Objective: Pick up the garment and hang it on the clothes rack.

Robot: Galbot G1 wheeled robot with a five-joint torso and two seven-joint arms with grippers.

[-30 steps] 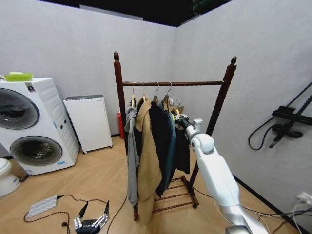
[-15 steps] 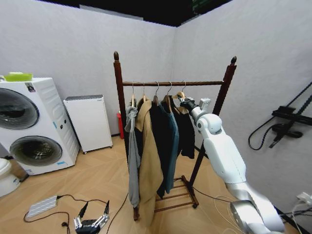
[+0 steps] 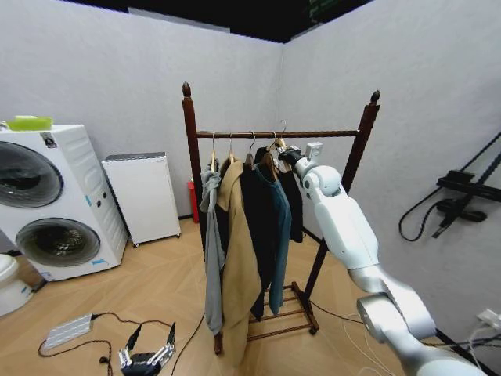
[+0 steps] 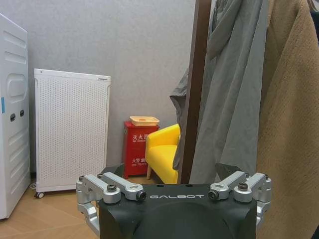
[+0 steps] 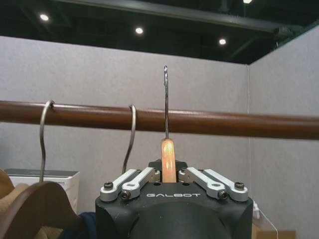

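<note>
- At the far left we see a stacked white washer and dryer (image 3: 48, 200), and beside it a white air purifier (image 3: 143, 197) against the wall.
- Our left tool (image 3: 146, 358) hangs low near the floor, its fingers (image 4: 122, 187) spread apart and holding nothing.
- The clothes rack (image 3: 193, 149) stands in the corner, with a grey hooded top (image 3: 211, 251), a tan coat (image 3: 237, 266), a longer black coat (image 3: 258, 227) and a blue coat (image 3: 280, 235) hanging on its bar.
- The garment (image 3: 293, 205), the short black jacket, hangs at the right end of the row on its light wooden hanger (image 5: 168, 159).
- Our right tool (image 3: 283, 154) is raised to the bar (image 5: 209, 122), clamped on the hanger's neck; the wire hook (image 5: 166, 102) stands upright, crossing the bar.
</note>
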